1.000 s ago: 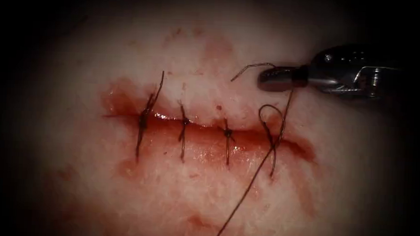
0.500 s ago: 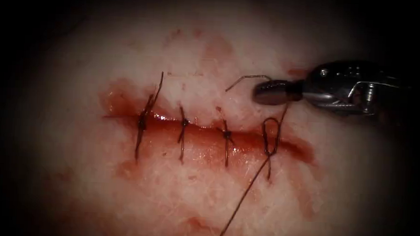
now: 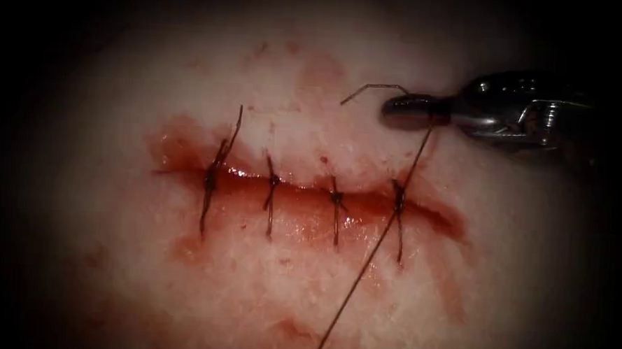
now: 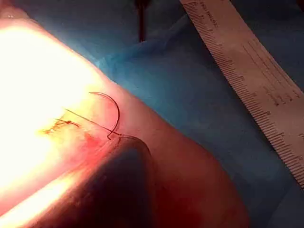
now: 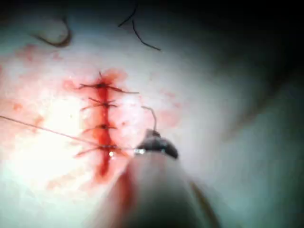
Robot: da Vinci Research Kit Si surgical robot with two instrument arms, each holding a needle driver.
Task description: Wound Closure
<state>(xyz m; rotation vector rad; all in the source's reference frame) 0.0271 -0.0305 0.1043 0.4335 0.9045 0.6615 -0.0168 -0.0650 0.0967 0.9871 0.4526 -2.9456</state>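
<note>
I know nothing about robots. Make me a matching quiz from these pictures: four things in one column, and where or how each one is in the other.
Things:
1. right tool
2. needle
3. ruler
4. rightmost stitch

Places or states:
A. on the blue cloth
B. crosses the cut
C. jaws shut on the thread
D. lies loose on the tissue, held by no tool

Pairs: 1-C, 2-D, 3-A, 4-B

The thread (image 3: 363,268) runs off the endoscope view's bottom edge; the right tool (image 3: 405,110) hides where its short end is clamped.
</note>
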